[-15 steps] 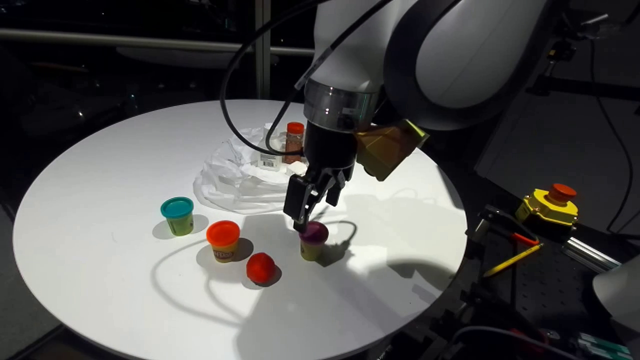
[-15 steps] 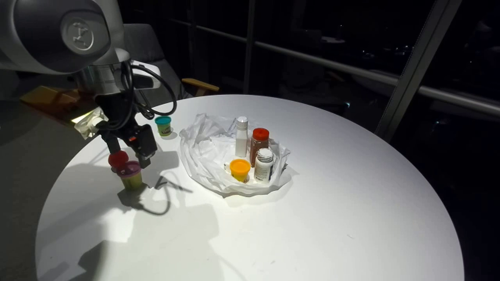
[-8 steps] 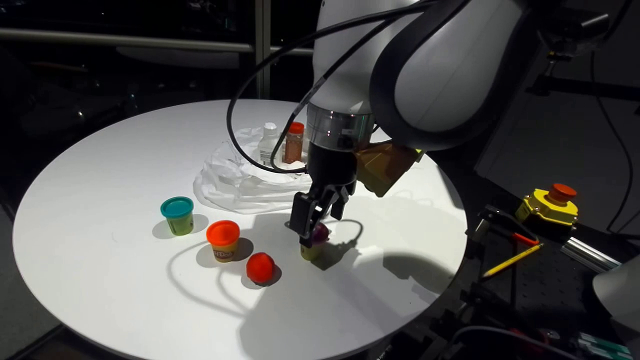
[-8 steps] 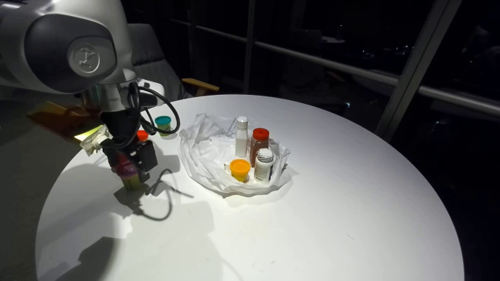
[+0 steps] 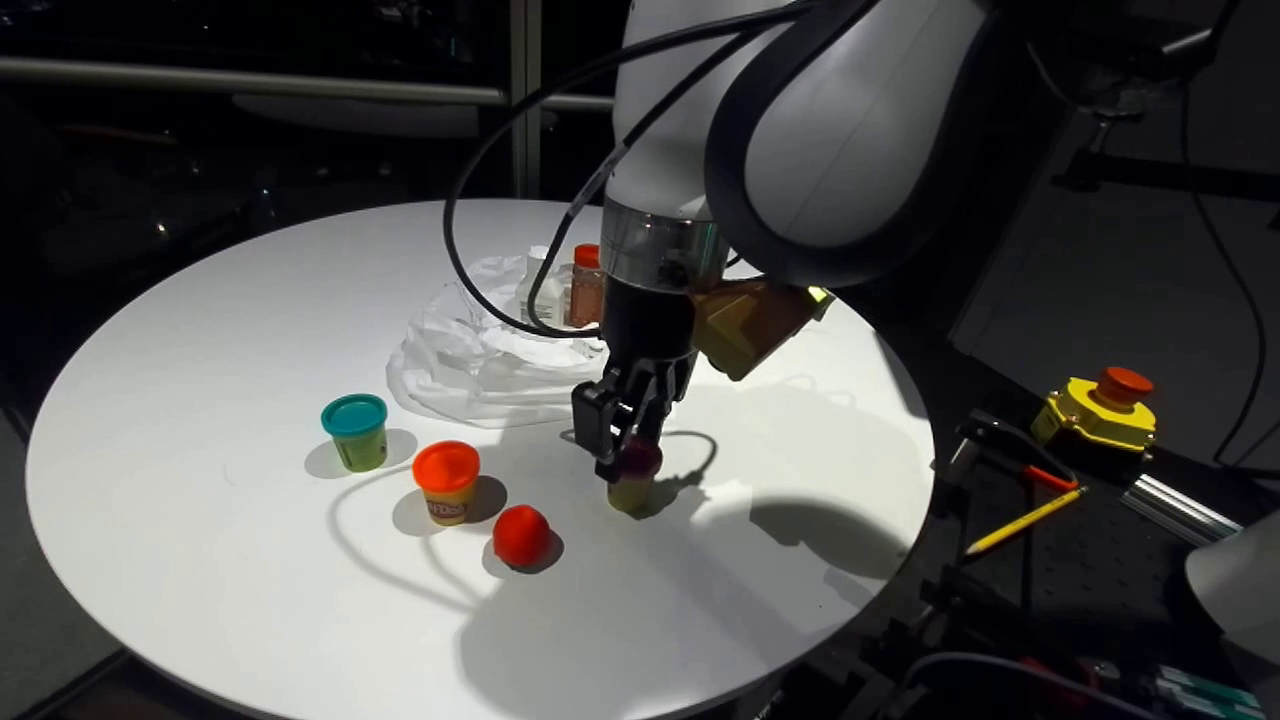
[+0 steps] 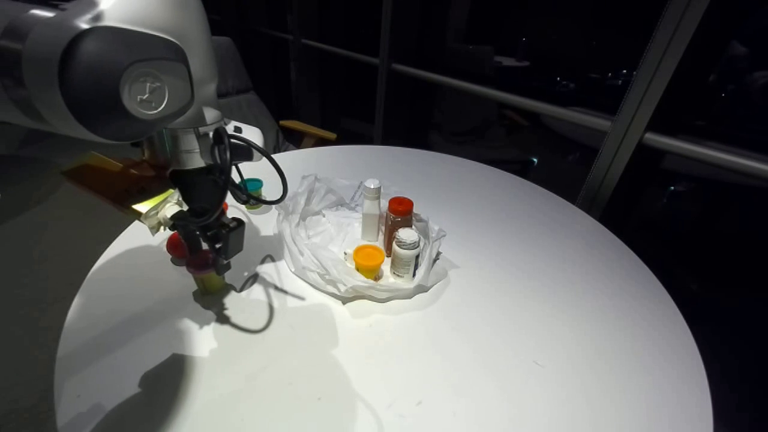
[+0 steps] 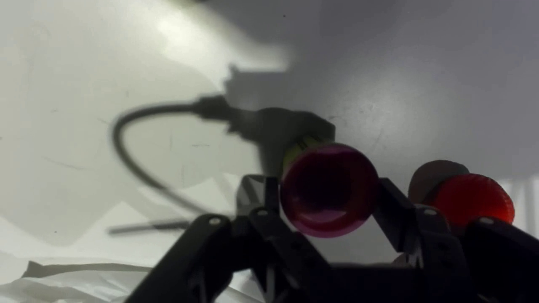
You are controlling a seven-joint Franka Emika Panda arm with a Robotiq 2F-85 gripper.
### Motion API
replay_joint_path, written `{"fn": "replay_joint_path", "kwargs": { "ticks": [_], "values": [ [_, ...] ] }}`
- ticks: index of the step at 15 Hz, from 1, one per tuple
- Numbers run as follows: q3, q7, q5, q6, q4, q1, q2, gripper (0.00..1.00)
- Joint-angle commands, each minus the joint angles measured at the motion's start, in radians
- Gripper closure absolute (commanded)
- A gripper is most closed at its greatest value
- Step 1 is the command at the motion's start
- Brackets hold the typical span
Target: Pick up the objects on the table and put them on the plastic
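Observation:
A purple-lidded cup (image 6: 210,284) stands between the fingers (image 7: 271,191) of my gripper (image 7: 329,189), which touch its lid on opposite sides; the lid is slightly tilted in the wrist view. Its base rests on the table. A teal-lidded cup (image 5: 357,435), an orange-lidded cup (image 5: 447,484) and a round red object (image 5: 522,537) sit on the table nearby. The crumpled whitish plastic (image 6: 306,252) carries a slim white bottle (image 6: 371,213), a red-capped brown jar (image 6: 397,228), a white pill bottle (image 6: 406,258) and a yellow cup (image 6: 368,262).
All this lies on a round white table (image 5: 230,330). In the wrist view the red object (image 7: 476,200) is close beside one finger. A cable loops out from the wrist, and an amber box-like part (image 5: 750,325) juts from it. A yellow stop-button box (image 5: 1097,415) stands off the table.
My gripper has come down over the purple-lidded cup and its fingers have closed in on the lid. The cup has shifted slightly. Everything on the plastic stays put.

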Motion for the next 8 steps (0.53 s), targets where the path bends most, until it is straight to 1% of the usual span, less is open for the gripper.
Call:
{"fn": "replay_joint_path", "kwargs": {
  "ticks": [1,3,4,6,8],
  "values": [
    [0.003,-0.017,0.027,-0.04,0.004,-0.025,-0.038,0.69],
    [0.001,-0.011,0.03,-0.059,-0.006,-0.037,-0.076,0.71],
    [-0.032,0.021,-0.002,-0.061,-0.015,-0.015,-0.111,0.71],
    [-0.068,0.065,-0.032,-0.086,-0.014,0.007,-0.173,0.71],
    [-0.1,0.1,-0.076,-0.089,0.007,0.012,-0.214,0.71]
  ]
}}
